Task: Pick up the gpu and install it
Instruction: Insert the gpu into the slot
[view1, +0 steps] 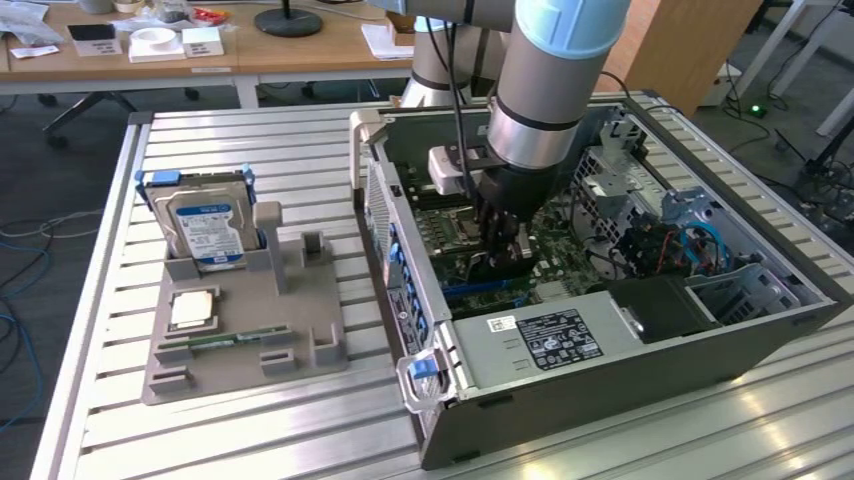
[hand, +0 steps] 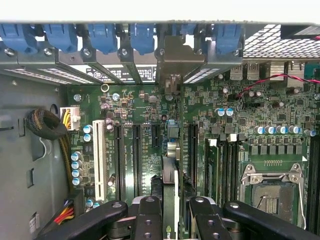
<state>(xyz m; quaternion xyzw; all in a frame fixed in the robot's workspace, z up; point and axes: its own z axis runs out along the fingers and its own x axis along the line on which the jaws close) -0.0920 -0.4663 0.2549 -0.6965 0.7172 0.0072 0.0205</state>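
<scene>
The gpu (hand: 170, 187) appears edge-on in the wrist view as a thin card between my fingers. It runs toward its metal bracket (hand: 172, 62) at the case's rear slot openings and stands over the motherboard (hand: 145, 120), between the dark expansion slots. My gripper (hand: 175, 216) is shut on the gpu, one black finger (hand: 148, 217) on each side. In the exterior view the gripper (view1: 503, 258) reaches straight down into the open computer case (view1: 747, 330), low over the board. From there the card is mostly hidden behind the fingers.
A grey parts holder (view1: 247, 345) on the slatted table at the exterior view's left carries a hard drive (view1: 210, 232), a CPU (view1: 191, 309) and a memory stick (view1: 224, 340). The power supply (view1: 554, 340), drive cage (view1: 681, 215) and cables crowd the case interior.
</scene>
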